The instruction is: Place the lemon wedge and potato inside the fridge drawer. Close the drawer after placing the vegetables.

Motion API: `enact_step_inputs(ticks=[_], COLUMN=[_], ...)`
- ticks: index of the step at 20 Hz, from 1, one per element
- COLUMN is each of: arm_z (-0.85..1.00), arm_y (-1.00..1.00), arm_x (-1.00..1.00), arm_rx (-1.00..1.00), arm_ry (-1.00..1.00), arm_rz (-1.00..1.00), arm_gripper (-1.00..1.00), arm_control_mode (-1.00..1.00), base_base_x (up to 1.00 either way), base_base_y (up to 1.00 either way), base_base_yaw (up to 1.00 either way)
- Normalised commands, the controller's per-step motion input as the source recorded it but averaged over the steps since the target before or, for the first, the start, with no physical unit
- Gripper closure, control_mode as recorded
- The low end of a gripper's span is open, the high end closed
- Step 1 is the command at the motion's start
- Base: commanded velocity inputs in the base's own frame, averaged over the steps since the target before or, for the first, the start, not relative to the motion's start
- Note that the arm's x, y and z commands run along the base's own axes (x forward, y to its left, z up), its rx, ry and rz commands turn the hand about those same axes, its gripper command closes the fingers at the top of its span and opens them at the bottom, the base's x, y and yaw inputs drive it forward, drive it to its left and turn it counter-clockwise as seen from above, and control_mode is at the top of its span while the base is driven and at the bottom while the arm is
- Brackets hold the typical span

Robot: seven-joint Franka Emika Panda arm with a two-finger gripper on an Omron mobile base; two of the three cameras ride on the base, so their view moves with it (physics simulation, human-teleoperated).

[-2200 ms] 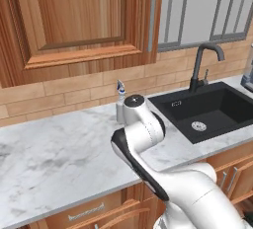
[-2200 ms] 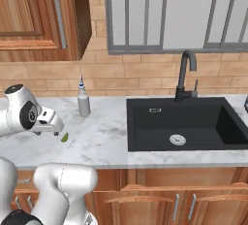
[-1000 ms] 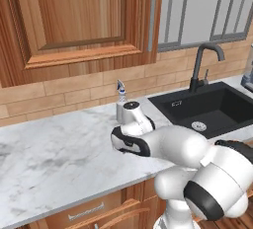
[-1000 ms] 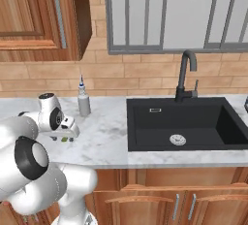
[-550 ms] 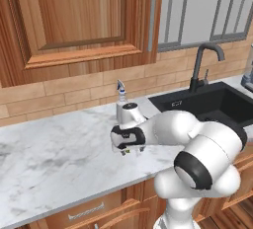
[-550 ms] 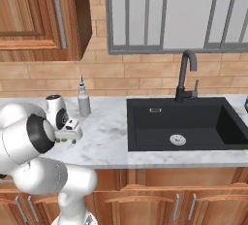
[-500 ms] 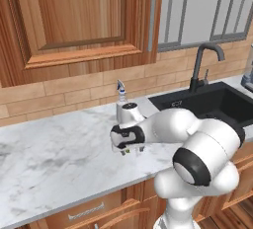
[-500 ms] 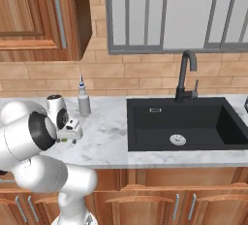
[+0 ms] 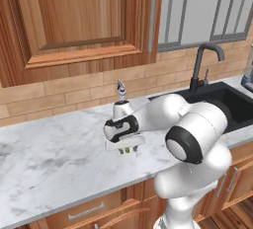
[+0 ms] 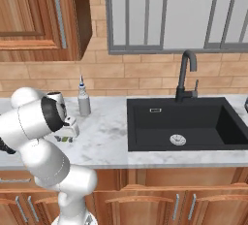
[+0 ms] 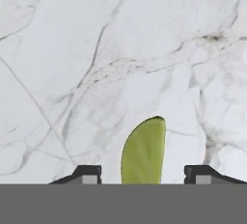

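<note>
Straddling the lemon wedge (image 11: 143,151) with my gripper (image 11: 143,174) spread apart, I judge I should descend squarely, then clamp gently.

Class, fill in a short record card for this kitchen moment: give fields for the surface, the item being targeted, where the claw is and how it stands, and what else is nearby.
Surface: white marble counter
Target item: lemon wedge, yellow-green, lying on the counter
Claw position: claw low over the counter, one fingertip on each side of the wedge
Claw state: open, fingertips apart from the wedge
Nearby on counter: small bottle by the brick wall
To the right: black sink with a dark faucet
Above: wooden cabinet door
</note>
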Motion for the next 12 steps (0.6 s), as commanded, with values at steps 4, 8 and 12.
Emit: enact_step_inputs(ticks=[4, 8, 12], arm_z=[-0.29, -0.41, -0.31], arm_y=[0.06, 0.0, 0.0], arm_x=[0.09, 0.01, 0.0], arm_rx=[0.0, 0.0, 0.0], arm_ry=[0.06, 0.0, -0.03], arm_rz=[-0.05, -0.04, -0.04], arm_gripper=[-1.0, 1.0, 1.0], arm_control_mode=[-1.0, -1.0, -1.0], base_base_x=[0.0, 0.0, 0.0], base_base_y=[0.0, 0.0, 0.0], base_base_yaw=[0.0, 0.0, 0.0])
